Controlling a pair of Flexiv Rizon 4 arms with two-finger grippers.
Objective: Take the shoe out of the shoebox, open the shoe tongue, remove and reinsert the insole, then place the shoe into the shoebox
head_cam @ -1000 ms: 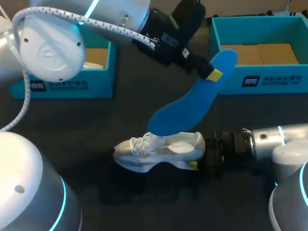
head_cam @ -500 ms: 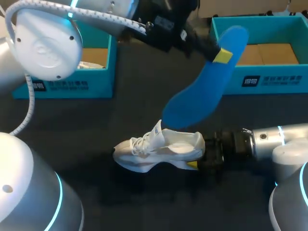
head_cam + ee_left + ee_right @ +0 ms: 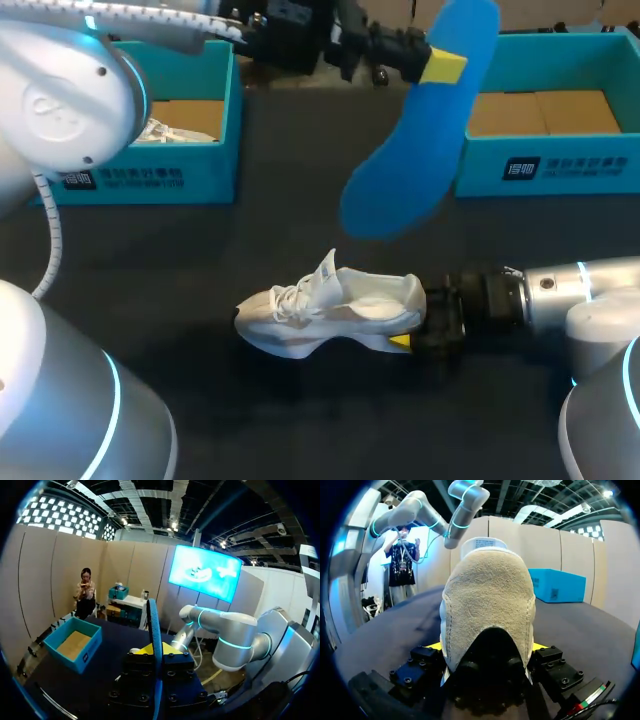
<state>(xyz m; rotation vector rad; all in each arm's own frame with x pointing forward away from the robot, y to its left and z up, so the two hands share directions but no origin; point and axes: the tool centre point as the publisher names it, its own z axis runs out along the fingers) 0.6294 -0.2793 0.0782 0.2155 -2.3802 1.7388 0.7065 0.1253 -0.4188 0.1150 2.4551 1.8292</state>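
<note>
A white shoe (image 3: pixel 325 308) lies on the dark table, toe to the left, its tongue standing up. My right gripper (image 3: pixel 408 338) is shut on its heel; in the right wrist view the beige heel (image 3: pixel 487 610) fills the space between the yellow tips of the right gripper (image 3: pixel 487 647). High over the table hangs the blue insole (image 3: pixel 415 130), with my left gripper (image 3: pixel 432 66) shut on its upper end. The left wrist view has the insole (image 3: pixel 154 630) edge-on between the left gripper's (image 3: pixel 153 650) yellow tips.
A teal shoebox (image 3: pixel 550 165) stands at the back right, lined with brown cardboard. A second teal box (image 3: pixel 150 175) stands at the back left with something white inside. The right wrist view shows the left box (image 3: pixel 557 585) beyond the shoe.
My left arm has lifted the insole up and back, clear of the shoe's opening. The shoe and the right arm have stayed put.
</note>
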